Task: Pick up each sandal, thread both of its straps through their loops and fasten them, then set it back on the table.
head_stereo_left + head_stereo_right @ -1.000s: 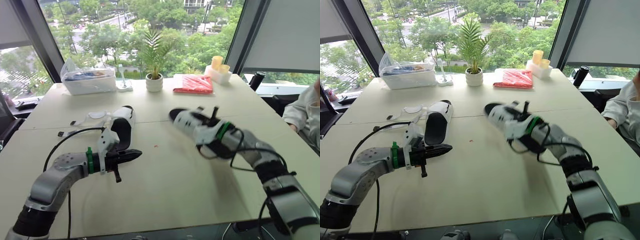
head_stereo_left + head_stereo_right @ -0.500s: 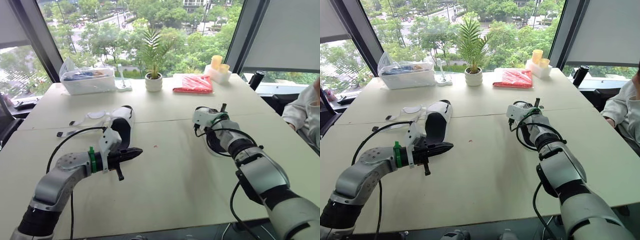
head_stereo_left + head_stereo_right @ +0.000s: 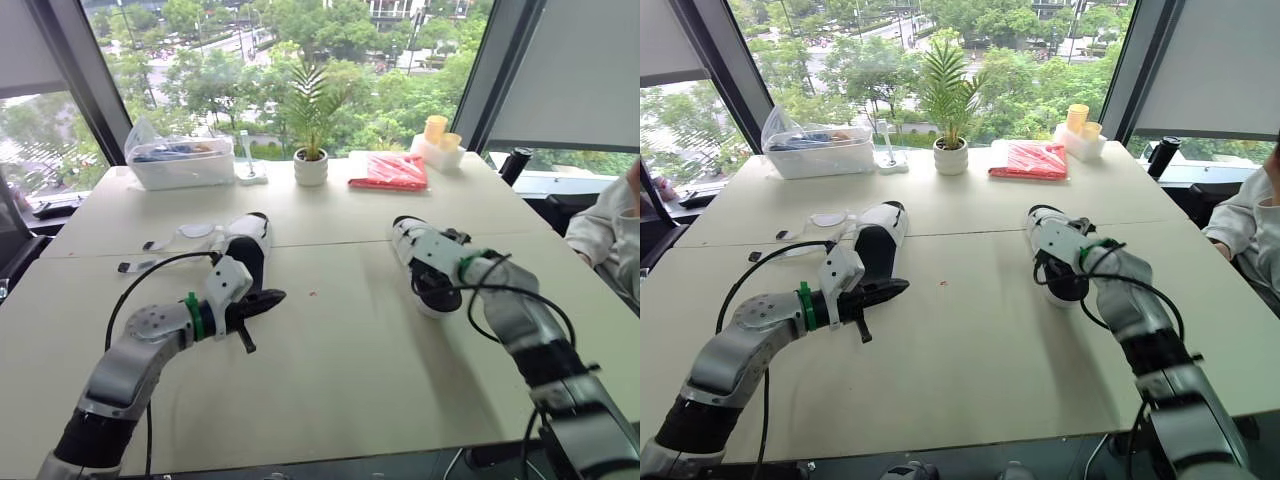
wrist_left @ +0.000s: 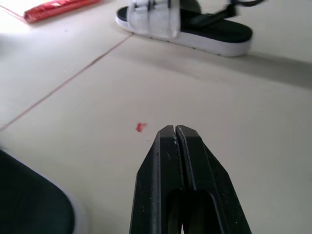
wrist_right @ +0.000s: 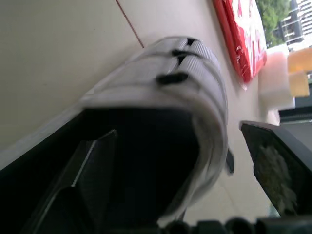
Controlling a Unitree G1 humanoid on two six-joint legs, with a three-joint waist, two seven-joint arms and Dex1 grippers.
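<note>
Right of centre on the table (image 3: pixel 330 350): one sandal (image 4: pixel 214 36), sole down, both straps lying closed across its top. Around it, the right gripper (image 5: pixel 178 131), fingers (image 5: pixel 273 165) spread wide on either side, not pinching. Judged as the put-down step for this shoe.

Left of centre: the other sandal (image 3: pixel 243 262), with what look like its loose straps (image 3: pixel 190 232) splayed flat on the tabletop to its left. Long axis running away from the robot, heel nearer. Just beside that heel, on its right: the left gripper (image 3: pixel 272 297), fingers (image 4: pixel 161 165) pressed together, holding nothing, aimed toward table centre rather than at the shoe.

Left arm plainly the nearer one; right arm well apart from this sandal. Next move probably calls for opening the left gripper and swinging it left onto the heel or sole edge, clear of the loose straps.
</note>
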